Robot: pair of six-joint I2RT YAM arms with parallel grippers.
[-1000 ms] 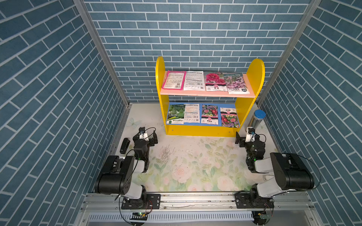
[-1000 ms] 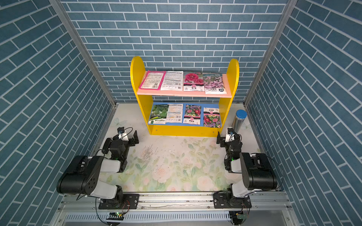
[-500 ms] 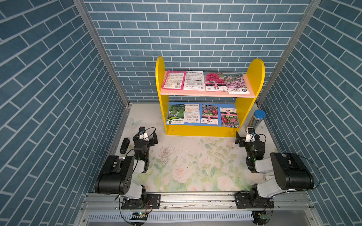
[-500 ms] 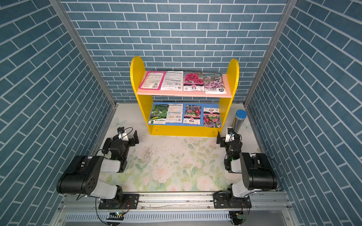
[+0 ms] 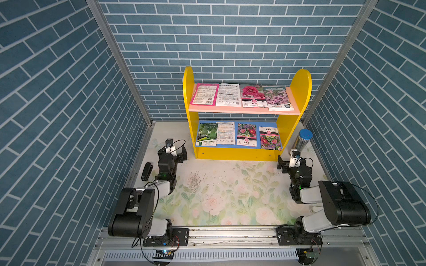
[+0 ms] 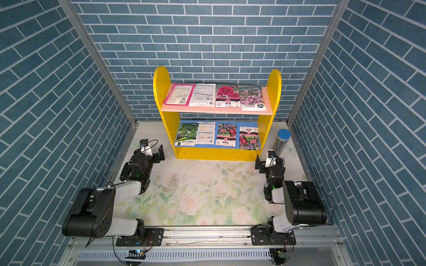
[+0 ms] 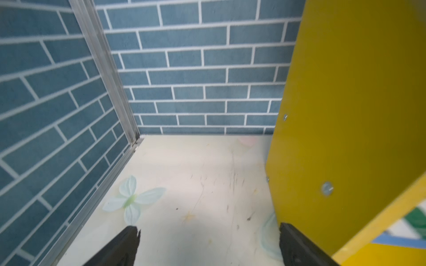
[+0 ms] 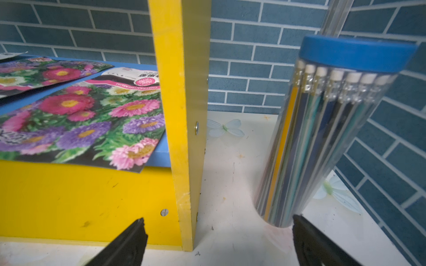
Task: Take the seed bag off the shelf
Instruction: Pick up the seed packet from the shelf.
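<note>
The shelf [image 5: 235, 154] [image 6: 214, 154] stands at the back of the floral mat, with yellow sides, a pink upper board and a blue lower board. Several seed bags lie flat on each board, among them a pink-edged bag [image 5: 205, 94] on top and an aster-print bag [image 5: 269, 138] [image 8: 87, 119] at the lower right. My left gripper [image 5: 172, 150] [image 6: 149, 149] [image 7: 208, 230] is open and empty, low by the shelf's left side panel [image 7: 345, 115]. My right gripper [image 5: 293, 159] [image 6: 269, 159] [image 8: 219, 221] is open and empty in front of the right side panel [image 8: 179, 92].
A clear tube of pencils with a blue lid [image 5: 303, 140] [image 6: 281, 140] [image 8: 322, 138] stands right of the shelf, close to my right gripper. A small black object [image 5: 146, 171] lies by the left wall. Dark specks [image 5: 194, 182] are scattered on the mat. Brick-patterned walls close three sides.
</note>
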